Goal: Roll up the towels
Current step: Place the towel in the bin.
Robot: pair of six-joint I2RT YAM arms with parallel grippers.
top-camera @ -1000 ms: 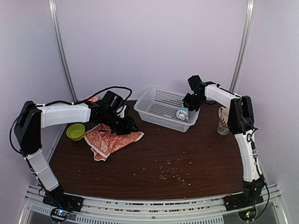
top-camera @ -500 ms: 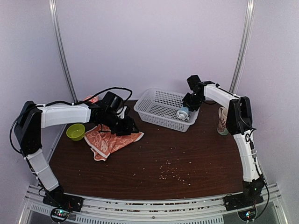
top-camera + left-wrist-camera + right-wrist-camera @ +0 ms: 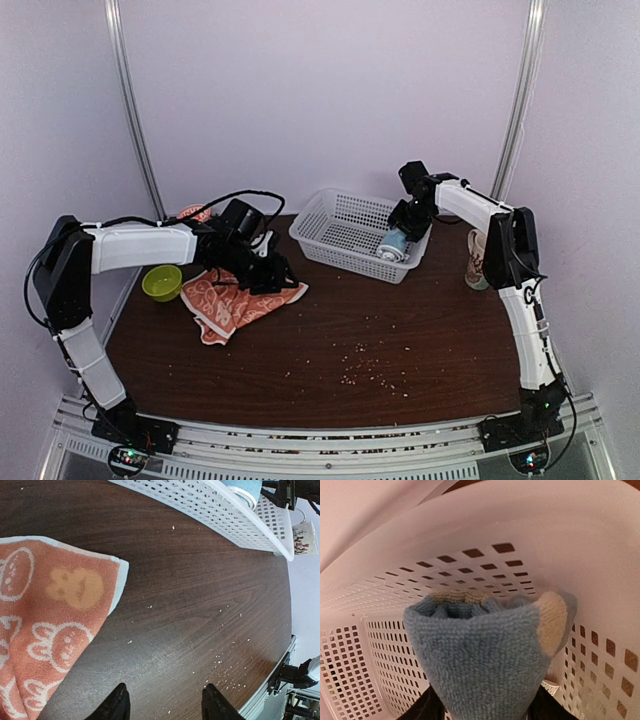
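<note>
One orange towel (image 3: 55, 605) edge meets crumb-strewn table (image 3: 200, 605); blue towel (image 3: 480, 655) against basket (image 3: 600, 555) wall.

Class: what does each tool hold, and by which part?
Left tool: nothing, jaws open. Right tool: the rolled blue towel sits between its fingers in the basket; grip cannot be told.
</note>
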